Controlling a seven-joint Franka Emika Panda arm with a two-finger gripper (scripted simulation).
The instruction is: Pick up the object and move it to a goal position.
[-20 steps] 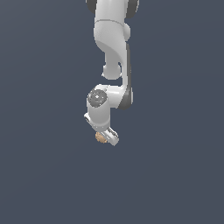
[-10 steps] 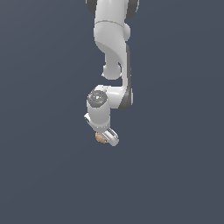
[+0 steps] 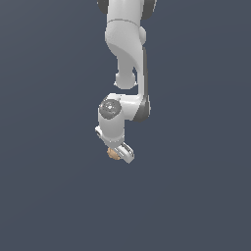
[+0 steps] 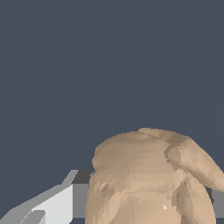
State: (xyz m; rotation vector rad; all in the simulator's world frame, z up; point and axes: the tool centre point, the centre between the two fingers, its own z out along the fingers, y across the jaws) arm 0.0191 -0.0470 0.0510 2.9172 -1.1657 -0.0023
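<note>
Dark slate-blue background fills both views, flat and featureless, with no table edge, no marker and no goal spot to be seen anywhere.

Reading the exterior view from its left: nothing but blank blue, then the action at centre. The object [image 3: 113, 154], a small tan lumpy ball, sits tucked against the exterior view's left side of the hand [image 3: 120, 153], right at the fingertips. Above it the white arm [image 3: 128, 54] drops straight down from the top edge, wrist bent over. To the exterior view's right, blank blue again.

The wrist view confirms it: the creased beige ball looms huge and close, with a pale grey finger [image 4: 52, 203] pressed in beside it. The opposite finger is barely showing, so the grip is a judgement, but the hand looks narrowed onto the ball, holding it.

So the pick looks done and this is the carry step. Whether the ball is off any surface cannot be told, since no surface shows. Next up calls for a steady move toward the goal, wherever it lies, keeping the squeeze firm: that bumpy, rounded shape could roll out of a loose pinch.
</note>
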